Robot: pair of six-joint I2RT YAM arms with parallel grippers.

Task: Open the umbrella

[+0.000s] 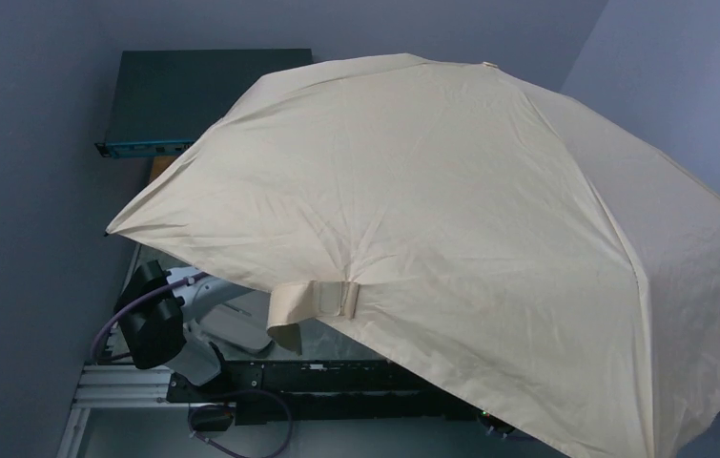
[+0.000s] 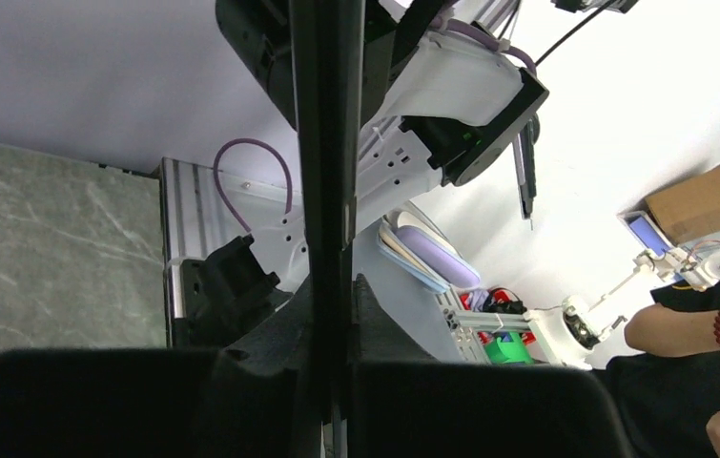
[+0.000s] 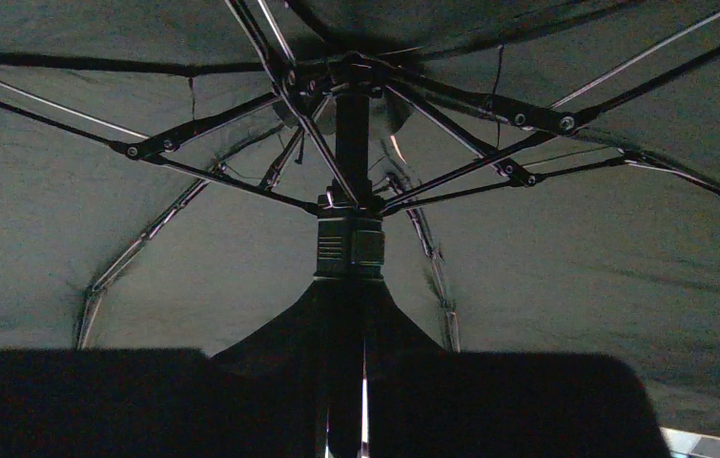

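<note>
Umbrella (image 1: 470, 219) is open. Its canopy (image 1: 546, 286) is spread wide above the desk (image 2: 41, 258), tilted down toward the near right corner and hiding all but a patch at the near left. The strap (image 1: 313, 303) hangs loose off the fabric.

Underneath, the ribs (image 3: 213, 176) are splayed out and the runner (image 3: 350, 246) sits high on the shaft (image 3: 353, 124).

Right hand (image 3: 351, 305) is clamped on the shaft just below the runner. Left hand (image 2: 332, 286) looks closed on the shaft too.

Judgement: the opening is all but done, and the latch is what matters now.
- Keep both grips firm and the shaft steady.
- Push the runner only along the shaft, with no sideways load on the ribs.
- Release one hand first and watch for sag.
</note>
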